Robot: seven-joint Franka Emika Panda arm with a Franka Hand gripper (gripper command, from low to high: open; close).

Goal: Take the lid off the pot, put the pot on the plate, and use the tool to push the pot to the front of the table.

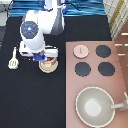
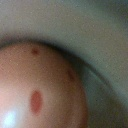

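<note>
The lid (image 1: pixel 80 50) lies on the stove (image 1: pixel 120 75), already off. At its nine o'clock, the pot (image 1: pixel 49 62) sits on the plate (image 1: pixel 48 68), gripper (image 1: pixel 44 56) directly over it, seemingly setting it down. The tool (image 1: pixel 13 60) lies untouched at the plate's nine o'clock.

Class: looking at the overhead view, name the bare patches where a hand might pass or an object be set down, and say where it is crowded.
Bare: the table below the tool and plate, left of the stove. Crowded: the gripper sits over the pot on the plate; lid, burners and grey sink fill the stove.
</note>
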